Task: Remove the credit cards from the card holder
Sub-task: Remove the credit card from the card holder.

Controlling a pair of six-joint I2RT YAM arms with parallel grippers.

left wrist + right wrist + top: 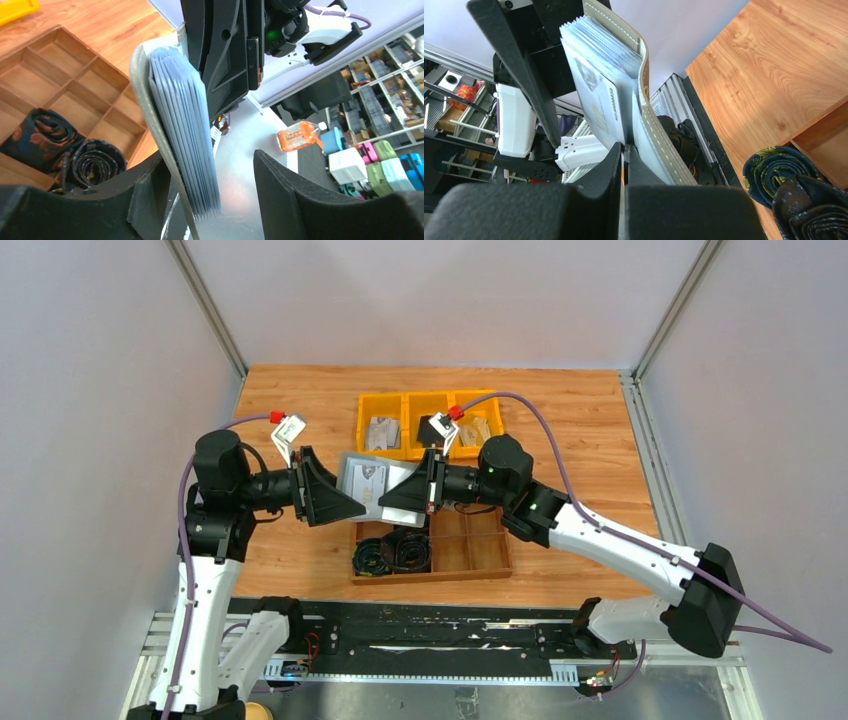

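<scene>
The grey card holder [372,483] hangs in the air between my two grippers, above the wooden tray. In the left wrist view its grey cover [150,110] leans on one finger of my left gripper [207,165]. That gripper is open, with a wide gap beside the fanned clear sleeves [185,125]. My right gripper [624,147] is shut on the lower edge of a pale credit card [599,100] with small print. The card sits flat in the front sleeve, and the stitched cover [649,100] lies just outside the right finger. From above, the left gripper [345,502] and right gripper [395,498] face each other.
Three yellow bins [430,420] stand behind the grippers, and the middle one holds a black item [432,428]. Below the holder is a wooden divided tray [470,550] with rolled dark ties [390,552] in its left compartments. The wooden table stretches to both sides.
</scene>
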